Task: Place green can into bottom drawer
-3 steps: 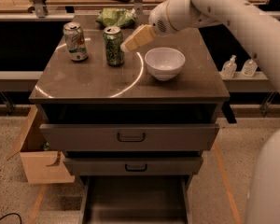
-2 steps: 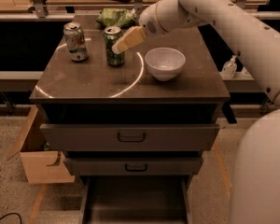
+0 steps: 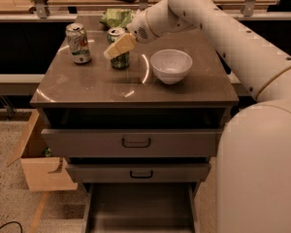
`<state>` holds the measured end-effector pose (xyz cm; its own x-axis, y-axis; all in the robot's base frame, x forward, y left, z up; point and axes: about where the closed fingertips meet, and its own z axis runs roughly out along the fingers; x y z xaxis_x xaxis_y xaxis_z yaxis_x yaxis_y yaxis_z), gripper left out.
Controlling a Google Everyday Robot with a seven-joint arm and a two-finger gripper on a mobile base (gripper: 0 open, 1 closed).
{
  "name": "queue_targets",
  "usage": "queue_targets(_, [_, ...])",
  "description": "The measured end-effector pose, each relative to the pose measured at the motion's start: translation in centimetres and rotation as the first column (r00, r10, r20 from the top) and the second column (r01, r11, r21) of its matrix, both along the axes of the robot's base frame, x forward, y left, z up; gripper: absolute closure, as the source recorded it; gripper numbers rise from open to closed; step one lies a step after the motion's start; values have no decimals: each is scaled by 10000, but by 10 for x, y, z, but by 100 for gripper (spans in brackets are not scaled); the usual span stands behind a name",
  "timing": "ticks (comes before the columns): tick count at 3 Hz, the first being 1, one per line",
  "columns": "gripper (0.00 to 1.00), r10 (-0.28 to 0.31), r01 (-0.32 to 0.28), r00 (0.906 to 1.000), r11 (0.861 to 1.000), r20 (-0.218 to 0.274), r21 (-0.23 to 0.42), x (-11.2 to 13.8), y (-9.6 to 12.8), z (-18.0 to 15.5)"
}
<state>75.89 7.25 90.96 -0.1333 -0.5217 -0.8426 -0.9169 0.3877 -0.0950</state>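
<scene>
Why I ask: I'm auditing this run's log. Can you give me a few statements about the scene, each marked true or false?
1. The green can stands upright on the cabinet top. True.
2. The bottom drawer is shut. False: it is pulled open.
3. The tool is at the green can, overlapping it in the camera view. True.
4. The white bowl lies in the bottom drawer. False: it sits on the cabinet top, beside the green can.
</scene>
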Motion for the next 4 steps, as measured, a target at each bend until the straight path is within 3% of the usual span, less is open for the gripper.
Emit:
queue_targets(1, [41, 194, -194, 9998, 9998, 14, 7, 7, 7, -5])
queue_targets(2, [65, 319, -310, 9983, 9993, 497, -194, 3, -3, 16])
queue_targets(3, [87, 296, -278, 9954, 9994, 907, -207, -24, -27, 51])
queue_targets(4, [100, 630, -624, 9927, 9980, 1029, -89, -78, -56, 75])
